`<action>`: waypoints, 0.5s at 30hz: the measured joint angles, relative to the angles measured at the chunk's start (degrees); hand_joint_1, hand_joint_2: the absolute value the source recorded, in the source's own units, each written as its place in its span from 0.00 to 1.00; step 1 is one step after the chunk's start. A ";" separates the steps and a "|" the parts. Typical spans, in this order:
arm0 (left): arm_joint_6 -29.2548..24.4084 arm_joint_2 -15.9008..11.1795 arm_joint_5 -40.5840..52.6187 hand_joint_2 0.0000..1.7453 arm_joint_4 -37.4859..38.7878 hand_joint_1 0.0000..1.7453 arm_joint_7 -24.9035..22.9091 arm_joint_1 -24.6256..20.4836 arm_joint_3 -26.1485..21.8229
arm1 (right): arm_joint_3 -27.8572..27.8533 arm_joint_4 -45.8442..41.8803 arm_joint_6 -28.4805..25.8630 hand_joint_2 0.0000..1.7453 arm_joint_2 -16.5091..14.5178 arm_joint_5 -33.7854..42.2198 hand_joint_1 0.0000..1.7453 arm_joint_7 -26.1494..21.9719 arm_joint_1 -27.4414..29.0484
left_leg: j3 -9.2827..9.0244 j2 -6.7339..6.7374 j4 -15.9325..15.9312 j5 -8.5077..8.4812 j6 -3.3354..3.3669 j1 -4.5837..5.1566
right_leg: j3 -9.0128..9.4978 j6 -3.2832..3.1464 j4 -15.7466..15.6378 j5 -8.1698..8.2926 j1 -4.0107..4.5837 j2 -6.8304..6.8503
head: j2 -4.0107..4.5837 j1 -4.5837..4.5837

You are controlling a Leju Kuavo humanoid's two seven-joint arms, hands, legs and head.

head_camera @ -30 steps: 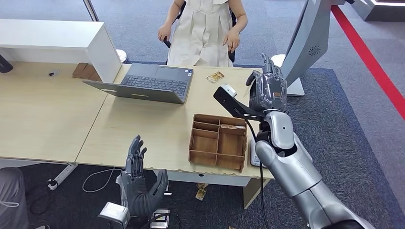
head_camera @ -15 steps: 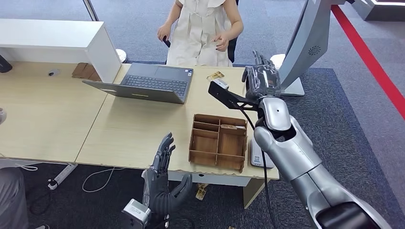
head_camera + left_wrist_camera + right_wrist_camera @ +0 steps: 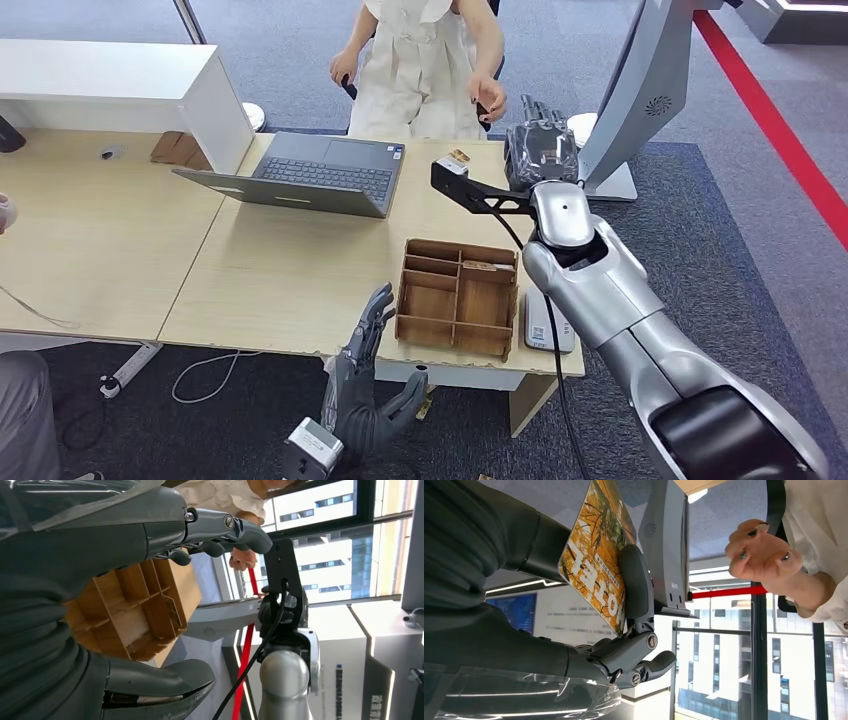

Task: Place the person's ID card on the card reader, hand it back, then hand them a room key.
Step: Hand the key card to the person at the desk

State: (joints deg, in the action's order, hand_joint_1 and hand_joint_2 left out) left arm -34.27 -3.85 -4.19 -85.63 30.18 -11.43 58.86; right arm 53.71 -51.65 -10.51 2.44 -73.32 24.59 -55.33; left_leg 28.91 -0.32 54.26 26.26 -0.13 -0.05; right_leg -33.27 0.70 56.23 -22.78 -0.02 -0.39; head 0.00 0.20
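Note:
My right hand (image 3: 541,150) is stretched over the far edge of the desk toward the seated person (image 3: 430,60). It pinches an orange-yellow patterned room key card (image 3: 596,555) between thumb and fingers (image 3: 636,582). The person's hand (image 3: 764,555) hovers close to the card with fingers bent, apart from it. My left hand (image 3: 365,385) hangs open below the desk's front edge, beside the wooden compartment tray (image 3: 458,295), with nothing in it. The white card reader (image 3: 548,325) lies right of the tray. Another small card (image 3: 457,158) lies on the desk near my right wrist.
An open laptop (image 3: 310,175) sits mid-desk facing the person. A white cabinet (image 3: 120,75) stands at the back left. A grey kiosk stand (image 3: 640,90) rises right of the desk. Cables and a power strip (image 3: 130,368) lie on the floor.
My right arm has reached farther toward the person with the card. The person's hand lifted from the lap toward it. My left hand moved right, nearer the tray.

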 joint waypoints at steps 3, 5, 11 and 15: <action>-0.61 -0.01 -0.24 1.00 0.50 0.00 -0.03 -0.57 0.88 | 0.37 2.05 -0.23 1.00 -0.60 -0.03 1.00 0.00 -1.22 | 0.00 0.00 0.00 0.00 0.00 0.00 | 0.00 0.00 0.00 0.00 0.00 0.00 | 0.00 0.01; -1.01 -0.02 -0.30 1.00 0.73 0.00 -0.09 -0.86 1.32 | 0.58 3.27 -0.31 1.00 -0.96 -0.01 1.00 0.00 -1.84 | 0.00 0.00 0.00 0.00 0.00 0.00 | 0.00 0.00 0.00 0.00 0.00 0.00 | 0.00 0.01; -2.24 -0.02 -0.69 1.00 1.30 0.00 -0.15 -1.59 2.44 | 1.17 6.30 -0.45 1.00 -2.11 0.13 1.00 0.00 -3.71 | -0.01 0.00 0.00 0.00 0.00 0.00 | 0.00 0.00 0.00 0.00 0.01 0.00 | 0.00 0.00; -2.64 -0.02 -0.93 1.00 1.51 0.00 -0.15 -1.91 2.93 | 1.55 7.84 -0.56 1.00 -2.72 0.16 1.00 0.00 -4.19 | -0.01 0.00 0.00 0.00 0.00 0.00 | 0.00 0.00 0.01 0.00 0.01 0.00 | 0.00 0.00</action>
State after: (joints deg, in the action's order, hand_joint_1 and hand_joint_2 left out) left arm -36.91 -3.87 -5.13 -84.12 30.03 -13.34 61.78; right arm 55.25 -43.81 -11.07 -0.28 -73.17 24.59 -59.52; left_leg 28.89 -0.32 54.26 26.25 -0.13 -0.06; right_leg -33.27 0.70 56.24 -22.78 -0.01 -0.39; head 0.00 0.20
